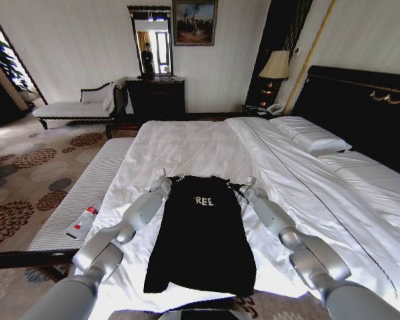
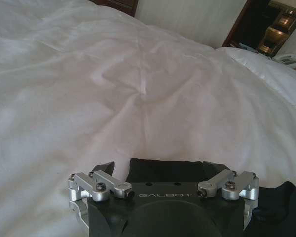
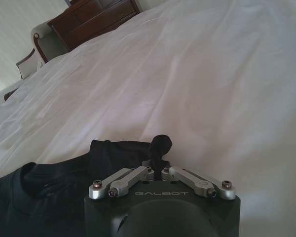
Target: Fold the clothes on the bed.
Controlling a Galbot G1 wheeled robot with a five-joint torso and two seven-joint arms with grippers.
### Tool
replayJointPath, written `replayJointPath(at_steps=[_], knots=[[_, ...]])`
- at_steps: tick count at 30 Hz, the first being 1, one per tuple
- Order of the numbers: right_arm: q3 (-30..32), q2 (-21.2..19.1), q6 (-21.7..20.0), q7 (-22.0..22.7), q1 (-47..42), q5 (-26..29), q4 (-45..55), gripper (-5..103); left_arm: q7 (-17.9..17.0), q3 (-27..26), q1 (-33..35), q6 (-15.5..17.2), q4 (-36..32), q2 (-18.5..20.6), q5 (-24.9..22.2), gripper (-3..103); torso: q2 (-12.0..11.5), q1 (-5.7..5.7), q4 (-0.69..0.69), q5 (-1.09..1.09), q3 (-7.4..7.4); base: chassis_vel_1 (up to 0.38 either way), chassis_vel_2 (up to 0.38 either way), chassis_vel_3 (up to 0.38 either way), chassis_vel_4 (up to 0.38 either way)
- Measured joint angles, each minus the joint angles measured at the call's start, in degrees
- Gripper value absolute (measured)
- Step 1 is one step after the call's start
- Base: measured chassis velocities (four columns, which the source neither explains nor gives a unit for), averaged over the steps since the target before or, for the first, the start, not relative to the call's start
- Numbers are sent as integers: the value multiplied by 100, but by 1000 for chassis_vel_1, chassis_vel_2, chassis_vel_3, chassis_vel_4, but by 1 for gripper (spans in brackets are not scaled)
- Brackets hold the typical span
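item: black t-shirt [image 1: 201, 233], short-sleeved, white lettering on the chest. it lies flat on the white duvet [image 1: 187, 143] near the foot of the bed [image 1: 360, 180], collar toward the far side of the bed, hem toward the robot. the sides look already narrowed, so the body reads as a long strip; i judge the sleeves to be tucked in, though that is not certain.

left gripper [image 1: 163, 179]: at the shirt's left shoulder corner, resting at the fabric edge. in the left wrist view its linkages [image 2: 101, 183] stand spread and black cloth [image 2: 163, 170] lies between them, so the jaws look apart, not yet closed on the cloth.

right gripper [image 1: 249, 186]: at the right shoulder corner. in the right wrist view the fingers [image 3: 160, 148] stand together with a pinch of black fabric at their tips; jaws clamped on the shirt.

step in hand, as a judgement: taking hold of both collar-end corners for a lengthwise fold, collar end brought down toward the hem.

next move calls for: a firm pinch on the left corner to match the right, then both corners lifted evenly so the soft fabric does not drag or bunch.

surroundings: pillows [image 1: 313, 137] by the headboard; striped bench [image 1: 87, 193] beside the bed, a small bottle [image 1: 82, 222] on it; lamp [image 1: 275, 67] on the nightstand.
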Motion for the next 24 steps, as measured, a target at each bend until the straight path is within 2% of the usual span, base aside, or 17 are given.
replayJointPath(at_steps=[11,19,20,21,23,24], knots=[[38,19,0,1,-36,1,34,1,126,-196,-232,64,820,-366,298,100,0,0,0,0,0,0,0,0,0],[40,3,0,1,-29,4,34,1,151,-283,-277,65,1107,-486,432,100,0,0,0,-1,0,0,0,0,0],[38,1,0,1,-21,4,33,1,145,-325,-286,66,1163,-516,460,103,0,0,1,-1,0,0,0,0,0],[34,-1,0,1,-17,5,33,1,145,-376,-297,66,1227,-549,502,97,0,0,0,-1,0,0,0,0,0],[30,0,0,2,-17,5,33,1,152,-423,-305,65,1274,-575,533,97,0,0,0,0,0,0,0,0,0],[27,0,1,8,-17,5,33,1,170,-461,-310,57,1315,-595,548,92,0,0,0,0,0,0,0,0,0]])
